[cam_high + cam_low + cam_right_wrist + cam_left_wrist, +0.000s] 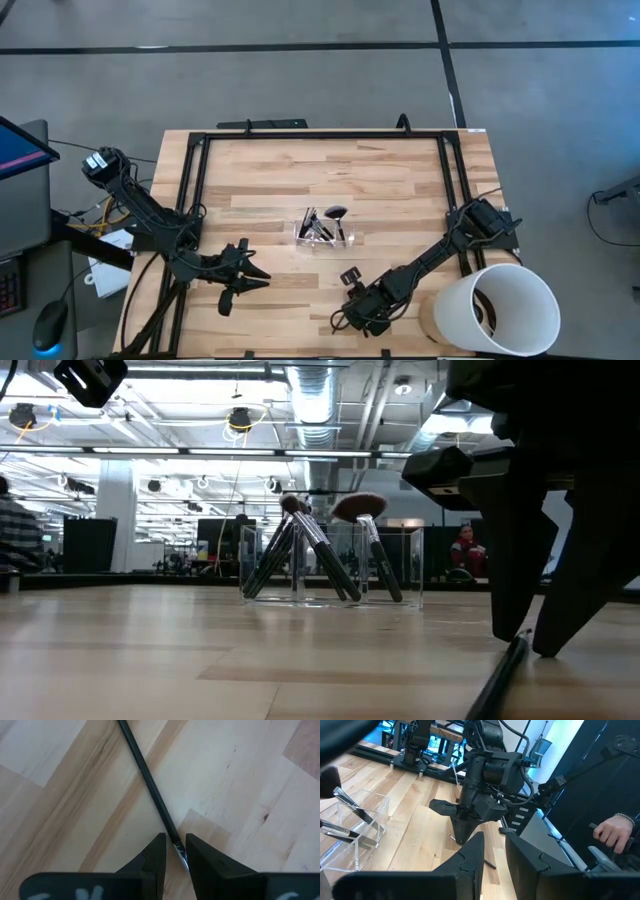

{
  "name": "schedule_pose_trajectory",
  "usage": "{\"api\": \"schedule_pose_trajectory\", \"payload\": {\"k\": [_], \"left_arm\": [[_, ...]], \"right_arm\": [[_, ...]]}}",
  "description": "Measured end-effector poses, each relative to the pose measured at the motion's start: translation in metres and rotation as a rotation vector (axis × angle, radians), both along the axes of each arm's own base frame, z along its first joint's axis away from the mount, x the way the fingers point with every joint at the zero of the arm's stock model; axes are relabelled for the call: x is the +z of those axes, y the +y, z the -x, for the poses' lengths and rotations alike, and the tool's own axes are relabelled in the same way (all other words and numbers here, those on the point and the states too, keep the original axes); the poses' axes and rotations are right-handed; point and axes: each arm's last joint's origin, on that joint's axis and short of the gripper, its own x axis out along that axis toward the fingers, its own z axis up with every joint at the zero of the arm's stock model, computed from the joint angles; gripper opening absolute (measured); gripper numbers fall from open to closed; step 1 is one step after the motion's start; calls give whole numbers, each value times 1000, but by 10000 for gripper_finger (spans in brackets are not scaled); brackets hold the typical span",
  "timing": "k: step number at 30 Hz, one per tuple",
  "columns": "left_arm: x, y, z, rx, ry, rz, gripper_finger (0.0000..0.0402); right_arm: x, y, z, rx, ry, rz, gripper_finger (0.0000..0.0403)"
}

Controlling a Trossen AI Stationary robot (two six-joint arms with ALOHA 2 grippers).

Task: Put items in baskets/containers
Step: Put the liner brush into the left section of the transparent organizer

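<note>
Mostly the right gripper (172,851) hides its own work: seen from above it is a dark mass low on the tabletop (400,185), in front of the clear tray (325,233), and in the low view its bulk fills the right side and blocks the room behind. The right wrist view shows the contact best. There the jaws stand narrow, astride the end of one thin dark brush (147,777) that lies flat on the wood, its silver ferrule just between the fingertips; whether they actually pinch it or only straddle it is hard to tell. The brush's far end is cut off at the picture's edge.

The tray sits near the middle of the tabletop with several brushes (320,550) leaning crosswise inside it, heads up, one with a wide rounded head (360,507). Their exact count cannot be made out.

The left gripper (240,280) waits near the tabletop's front left, well apart from the tray, its jaws narrow with nothing between them.

A large white bucket (505,305) stands at the front right corner beside the right arm. A person's hand (615,830) shows beyond the table.
</note>
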Motion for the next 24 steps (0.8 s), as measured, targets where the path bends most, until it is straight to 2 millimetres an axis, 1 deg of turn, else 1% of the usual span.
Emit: {"api": "schedule_pose_trajectory", "payload": {"k": [4, 9, 16, 19, 24], "left_arm": [[0, 0, 0, 0, -1, 1, 77], [0, 0, 0, 0, -1, 1, 77], [0, 0, 0, 0, -2, 2, 77], [0, 0, 0, 0, -2, 2, 77], [0, 0, 0, 14, -3, 0, 77]], "right_arm": [[0, -4, -3, 12, 1, 7, 52], [0, -7, -4, 11, 4, 14, 9], [1, -7, -4, 25, 7, 23, 14], [8, -6, -6, 42, 19, 48, 4], [18, -8, -12, 34, 3, 73, 3]]}}
